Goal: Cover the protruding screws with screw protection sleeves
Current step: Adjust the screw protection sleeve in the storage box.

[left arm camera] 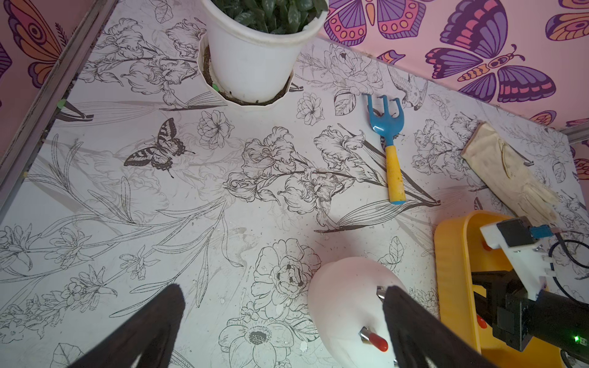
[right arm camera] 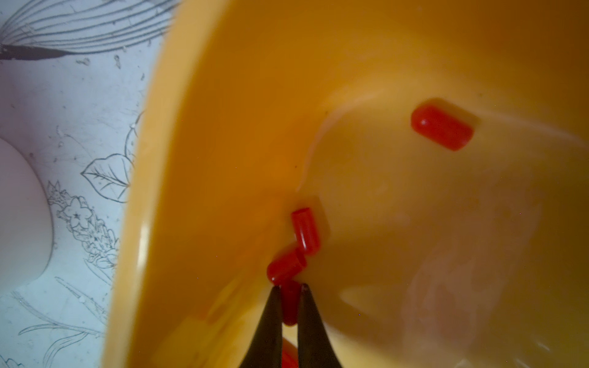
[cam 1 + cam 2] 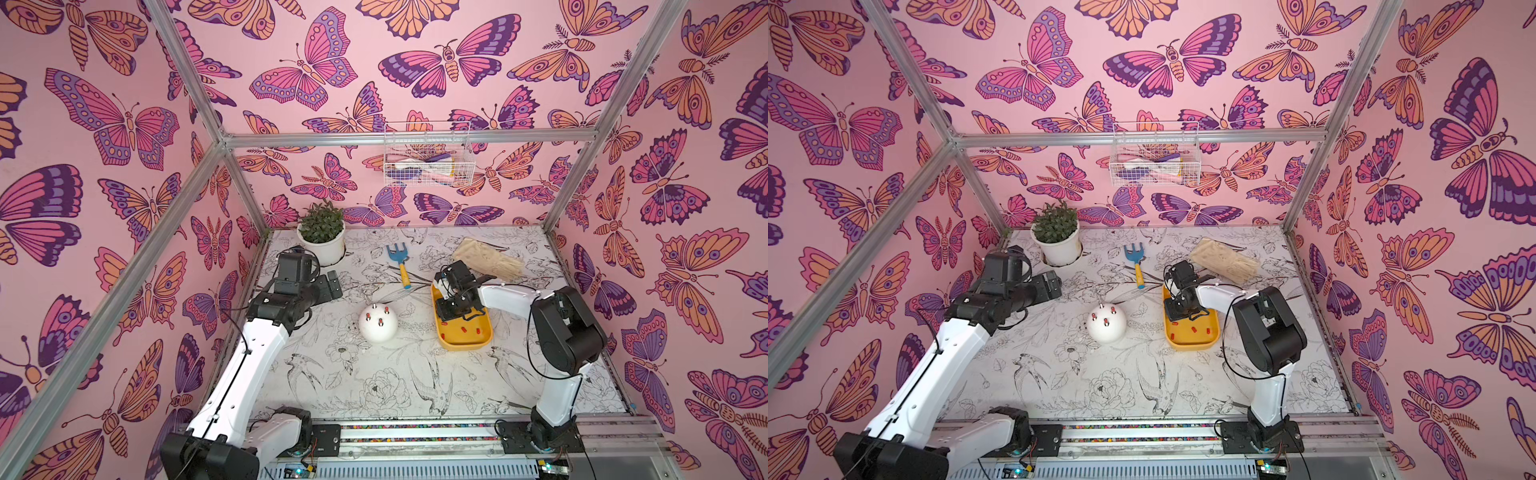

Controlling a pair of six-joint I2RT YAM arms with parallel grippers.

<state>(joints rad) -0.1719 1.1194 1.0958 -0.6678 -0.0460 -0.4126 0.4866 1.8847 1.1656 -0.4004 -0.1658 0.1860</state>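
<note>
In both top views a white dome (image 3: 378, 328) sits near the middle of the counter (image 3: 374, 386), with four screws (image 3: 375, 306) standing up from it. Three wear red caps (image 3: 380, 322). The one farthest back looks bare, though it is very small from up here. Near the dome's right side lies a yellow tray (image 3: 465, 345), with four loose caps spread along its near end. The right arm (image 3: 511, 295) bends down into the tray's far end. The left hand (image 3: 335, 284) hovers behind and to the left of the dome, spread wide and holding nothing. Along the back of the counter are a potted plant (image 3: 322, 243), a blue rake with a yellow handle (image 3: 401, 266) and a beige glove (image 3: 488, 257). A wire basket (image 3: 426, 160) hangs on the back wall.

In the left wrist view the two dark fingers (image 1: 149, 331) stand far apart. The dome lies by one of them, which hides part of it. A capped screw pokes from the dome's side, and an uncapped one shows right at that fingertip. The tray lies beyond, with the right arm in it.

In the right wrist view the right hand (image 2: 290, 288) is inside the tray, its fingertips pinching a red cap (image 2: 290, 306) between them. Two more caps lie touching each other just past the fingertips, at the foot of the tray wall. Another lies well apart on the tray floor.
</note>
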